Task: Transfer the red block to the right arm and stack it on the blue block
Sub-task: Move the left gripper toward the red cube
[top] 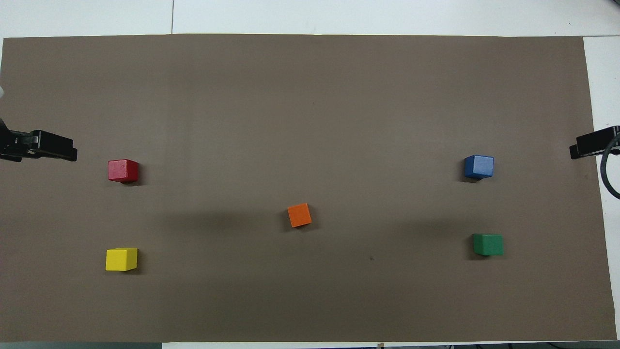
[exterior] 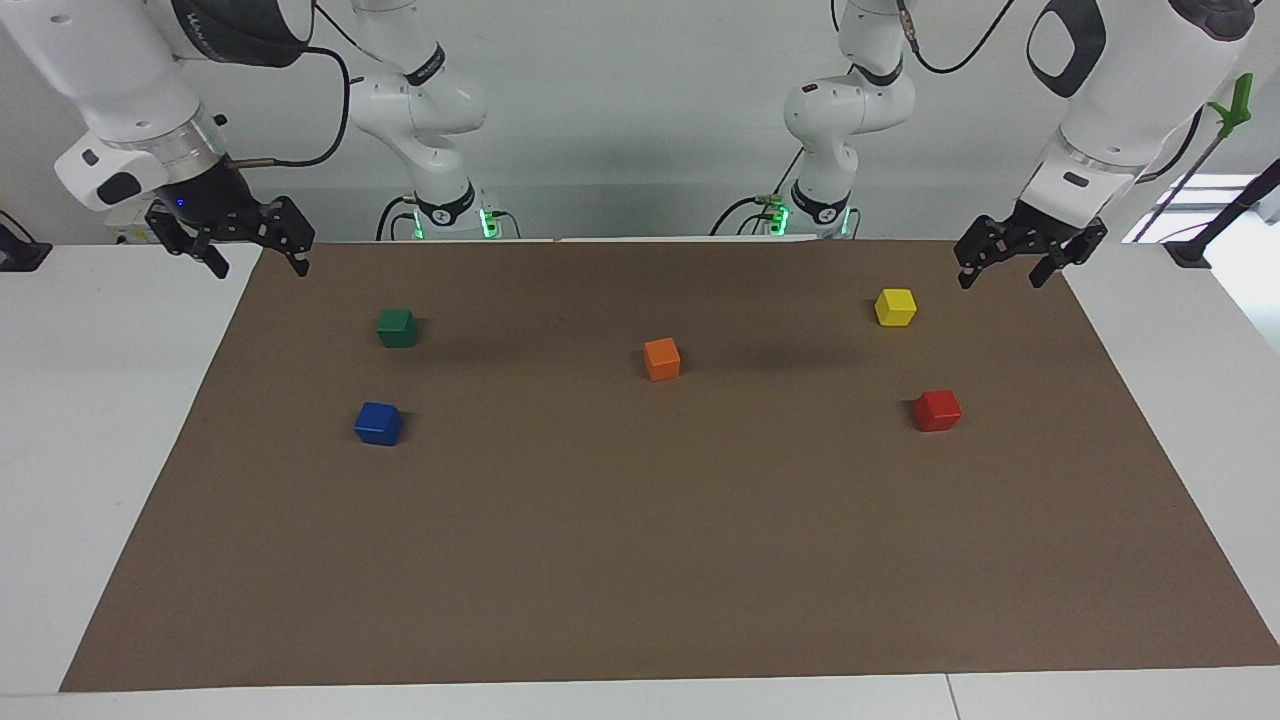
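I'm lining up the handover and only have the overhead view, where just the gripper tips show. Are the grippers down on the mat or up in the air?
Observer: Up in the air. The left gripper and the right gripper both hang clear of the mat and touch nothing.
Operator: Is the left gripper ready to grasp?
Observer: Yes, its fingers are spread and hold nothing.
Operator: And the right gripper?
Observer: It is open and empty too. The right arm shows a small blue light at its wrist.
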